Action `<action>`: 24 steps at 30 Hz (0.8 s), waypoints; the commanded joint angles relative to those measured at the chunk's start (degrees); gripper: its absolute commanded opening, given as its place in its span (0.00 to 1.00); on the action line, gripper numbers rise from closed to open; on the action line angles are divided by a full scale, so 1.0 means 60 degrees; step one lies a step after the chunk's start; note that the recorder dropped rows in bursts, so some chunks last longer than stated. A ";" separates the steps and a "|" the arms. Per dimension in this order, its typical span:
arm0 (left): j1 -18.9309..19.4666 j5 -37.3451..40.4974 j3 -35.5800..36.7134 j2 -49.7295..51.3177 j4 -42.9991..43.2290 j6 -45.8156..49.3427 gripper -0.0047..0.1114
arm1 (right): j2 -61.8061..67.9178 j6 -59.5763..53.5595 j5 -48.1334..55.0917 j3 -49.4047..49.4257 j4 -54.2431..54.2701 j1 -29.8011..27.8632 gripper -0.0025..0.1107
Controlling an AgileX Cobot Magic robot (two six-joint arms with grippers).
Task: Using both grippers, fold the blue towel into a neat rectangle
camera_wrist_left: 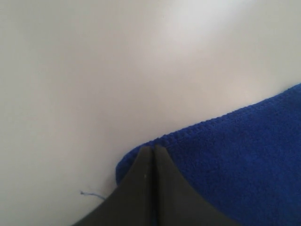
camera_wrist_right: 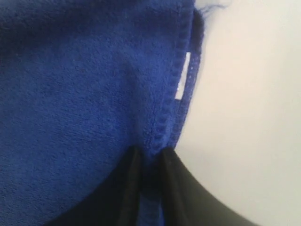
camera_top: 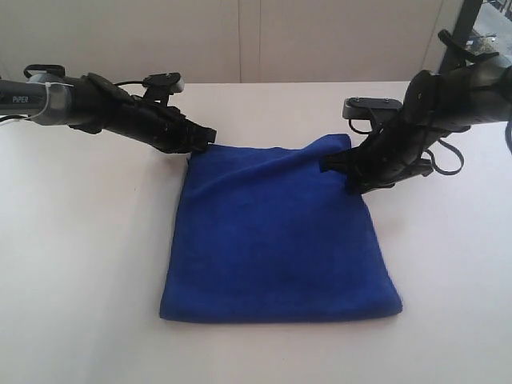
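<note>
At the far corners of the blue towel (camera_top: 276,240), left tool (camera_top: 208,137) clenched against the cloth, right tool (camera_top: 330,165) grasping the hem.

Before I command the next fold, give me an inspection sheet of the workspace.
Surface: white table, no stains seen.
Job's things: blue towel lying flat, corner by right gripper raised; white label at that hem.
Clutter: one loose thread by left gripper.
Grippers: left gripper jaws shut at a corner; right gripper jaws closed on the hem.
Cables: black cables loop beside right arm, off the cloth.
Surroundings: pale wall behind.
</note>
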 commanded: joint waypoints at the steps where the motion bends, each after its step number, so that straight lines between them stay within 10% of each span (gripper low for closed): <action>1: 0.0023 0.0218 0.0163 0.0251 0.0555 -0.0064 0.04 | -0.0030 -0.0080 0.0047 -0.0011 -0.0037 -0.0005 0.15; 24: 0.0023 0.0218 0.0163 0.0251 0.0555 -0.0080 0.04 | -0.0267 -0.0548 -0.0182 -0.0011 -0.0026 -0.0022 0.26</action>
